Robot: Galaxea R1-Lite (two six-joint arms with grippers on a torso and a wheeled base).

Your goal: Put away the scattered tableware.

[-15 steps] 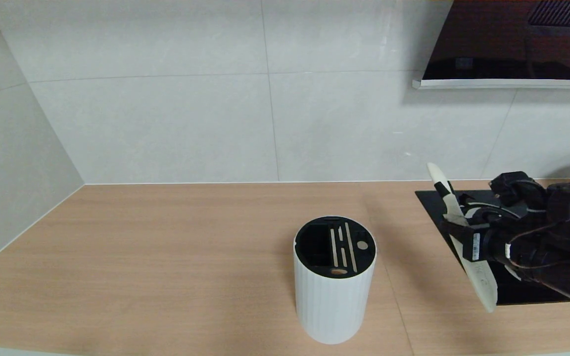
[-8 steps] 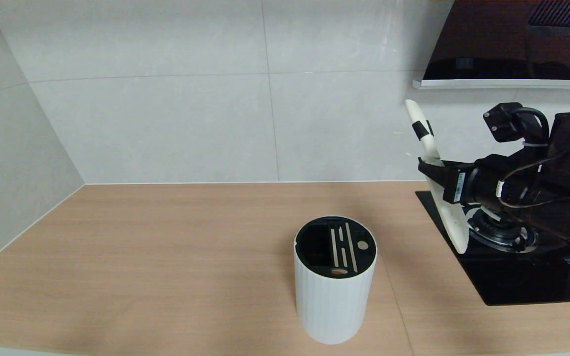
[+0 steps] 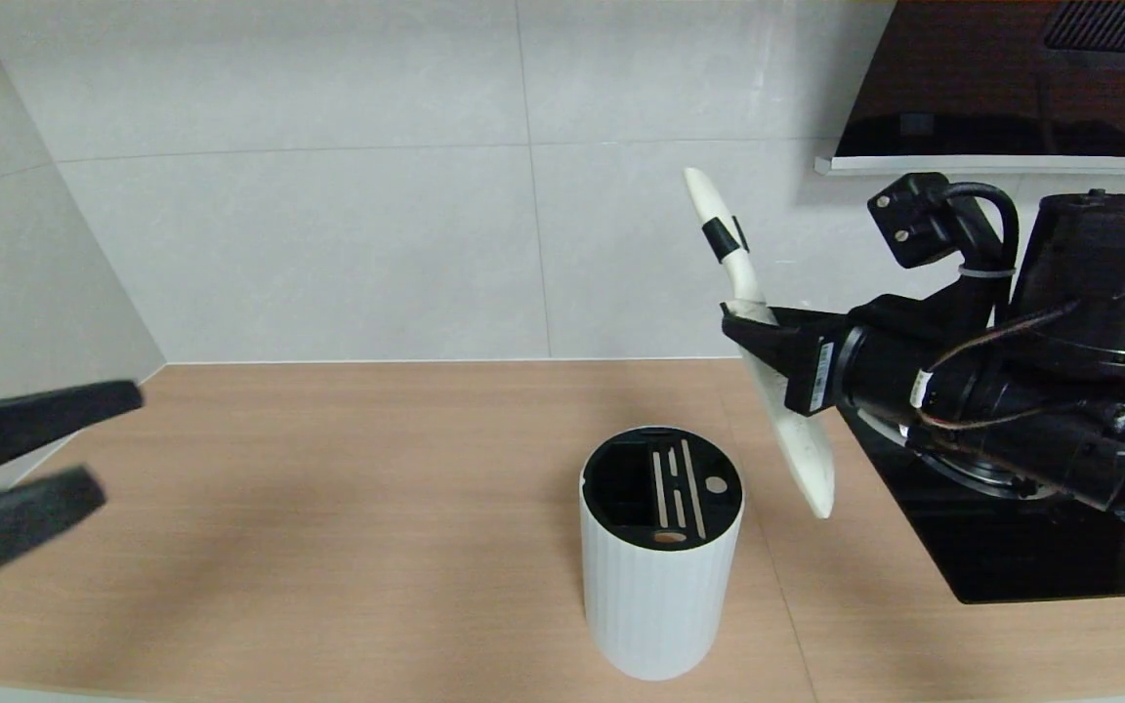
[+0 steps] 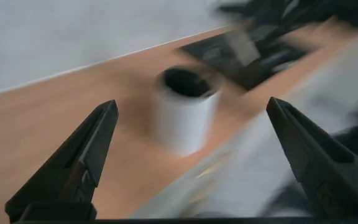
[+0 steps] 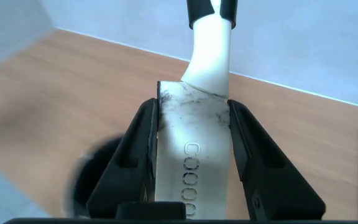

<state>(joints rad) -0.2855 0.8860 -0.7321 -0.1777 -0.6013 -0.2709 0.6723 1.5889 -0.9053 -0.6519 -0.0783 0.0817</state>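
Right hand (image 3: 754, 338) clamps the white knife (image 3: 802, 444), blade down, at two o'clock of the holder (image 3: 658, 596); left hand (image 3: 113, 439) gapes wide. Best to square the tip over a slot (image 3: 677, 485) first.

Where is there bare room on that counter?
Bare: the counter between the left wall and the white holder, with the left pincer at its edge. Crowded: right of the holder, with the right pincer, its utensil and the stove.

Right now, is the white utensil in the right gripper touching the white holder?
Apart. The head view shows bare countertop between the lower tip of the white utensil and the white holder; the right gripper holds it raised.
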